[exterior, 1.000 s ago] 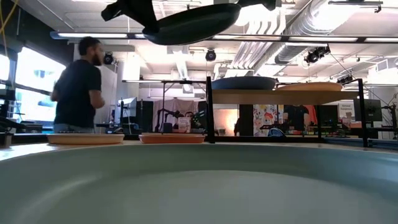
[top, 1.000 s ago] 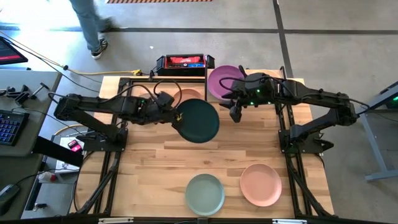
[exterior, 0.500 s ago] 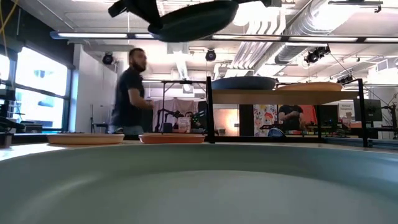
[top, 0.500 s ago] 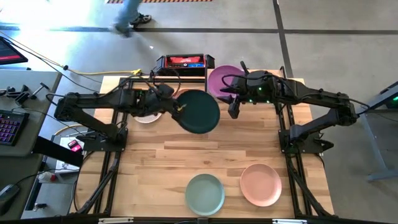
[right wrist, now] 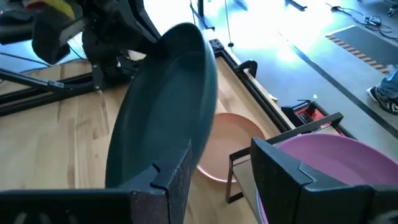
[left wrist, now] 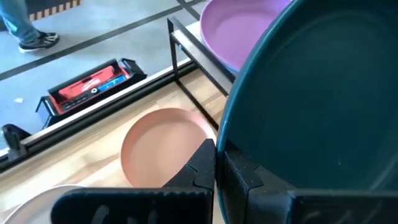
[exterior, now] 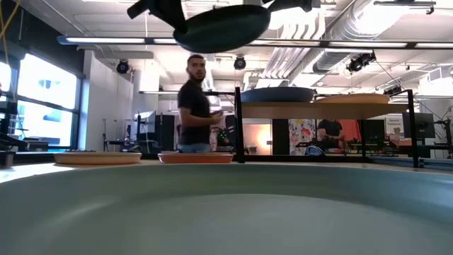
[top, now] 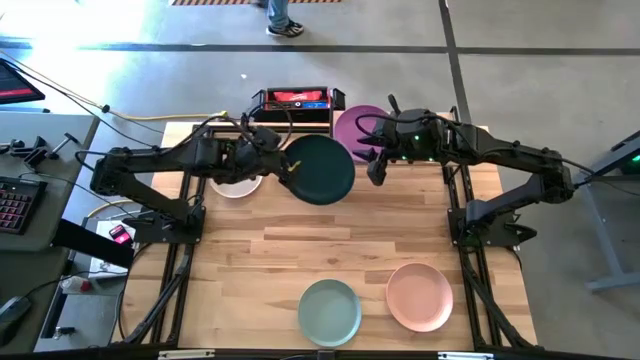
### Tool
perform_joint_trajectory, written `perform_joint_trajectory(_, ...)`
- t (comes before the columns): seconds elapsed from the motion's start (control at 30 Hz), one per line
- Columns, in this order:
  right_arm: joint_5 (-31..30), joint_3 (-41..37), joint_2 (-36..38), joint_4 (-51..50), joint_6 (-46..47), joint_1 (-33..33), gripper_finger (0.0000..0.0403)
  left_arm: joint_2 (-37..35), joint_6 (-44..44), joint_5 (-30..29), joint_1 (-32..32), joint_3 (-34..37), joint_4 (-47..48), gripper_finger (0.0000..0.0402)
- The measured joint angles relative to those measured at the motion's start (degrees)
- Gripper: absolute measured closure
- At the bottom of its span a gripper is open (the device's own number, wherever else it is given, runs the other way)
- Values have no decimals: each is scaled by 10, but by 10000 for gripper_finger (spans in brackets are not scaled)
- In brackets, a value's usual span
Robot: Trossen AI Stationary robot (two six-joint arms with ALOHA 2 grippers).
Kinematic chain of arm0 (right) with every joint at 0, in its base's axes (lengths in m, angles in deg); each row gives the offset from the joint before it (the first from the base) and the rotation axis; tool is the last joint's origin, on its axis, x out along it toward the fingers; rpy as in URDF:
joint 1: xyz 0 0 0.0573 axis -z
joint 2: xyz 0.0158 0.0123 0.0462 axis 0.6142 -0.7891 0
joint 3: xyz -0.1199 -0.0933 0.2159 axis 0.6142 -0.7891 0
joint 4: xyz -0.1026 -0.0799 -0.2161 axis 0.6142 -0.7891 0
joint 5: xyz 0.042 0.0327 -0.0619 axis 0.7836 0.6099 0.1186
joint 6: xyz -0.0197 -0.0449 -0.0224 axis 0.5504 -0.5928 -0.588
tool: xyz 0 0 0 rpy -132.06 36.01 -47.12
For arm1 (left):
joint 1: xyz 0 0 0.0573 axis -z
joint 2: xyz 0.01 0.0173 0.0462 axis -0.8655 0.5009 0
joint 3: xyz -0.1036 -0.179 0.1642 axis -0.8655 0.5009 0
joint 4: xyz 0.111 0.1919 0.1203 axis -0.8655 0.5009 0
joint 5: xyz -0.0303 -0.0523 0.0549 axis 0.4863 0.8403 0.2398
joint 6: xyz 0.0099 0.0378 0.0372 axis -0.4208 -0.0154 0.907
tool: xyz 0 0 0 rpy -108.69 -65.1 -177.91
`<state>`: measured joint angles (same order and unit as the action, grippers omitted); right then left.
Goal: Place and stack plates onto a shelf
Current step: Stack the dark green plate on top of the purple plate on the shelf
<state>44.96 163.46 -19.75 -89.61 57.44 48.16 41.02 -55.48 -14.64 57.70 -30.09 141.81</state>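
Your left tool point(top: 285, 172), frame centre-top, clamps the dark green plate point(top: 320, 170) aloft; right tool point(top: 377, 168) waits beside it, fingers spread.

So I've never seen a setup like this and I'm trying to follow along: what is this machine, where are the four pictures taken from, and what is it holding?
It is a robot with two dark arms at a wooden table. One picture looks straight down, one looks level across the tabletop, and two come from cameras on the wrists. The left gripper is shut on the rim of a dark green plate, held in the air near the shelf. The right gripper hangs open beside it, holding nothing. A purple plate lies on the shelf. A sage green plate and a pale pink plate lie on the table's near side.
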Motion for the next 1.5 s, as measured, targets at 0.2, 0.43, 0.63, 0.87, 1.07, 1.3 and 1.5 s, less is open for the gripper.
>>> perform_joint_trajectory(0.2, -15, 0, -3, -3, -19, 0, 257, 39, -13, 1, -4, 0, 1, 401)
perform_joint_trajectory(0.43, -21, 0, -22, -38, -9, 0, 257, 69, -27, 3, 1, 0, -5, 401)
perform_joint_trajectory(0.63, -26, 0, -48, -85, 7, -2, 257, 70, -35, 5, 5, 1, -2, 401)
perform_joint_trajectory(0.87, -29, 0, -71, -88, 11, -3, 257, 70, -34, 5, 4, 1, -3, 401)
perform_joint_trajectory(1.07, -29, 0, -79, -84, 22, -2, 279, 70, -34, 5, 4, 1, -3, 401)
perform_joint_trajectory(1.3, -28, 0, -84, -82, 23, -2, 356, 70, -34, 5, 4, 1, -6, 401)
perform_joint_trajectory(1.5, -46, 0, -83, -84, 50, -1, 394, 70, -26, 5, 4, 1, -19, 397)
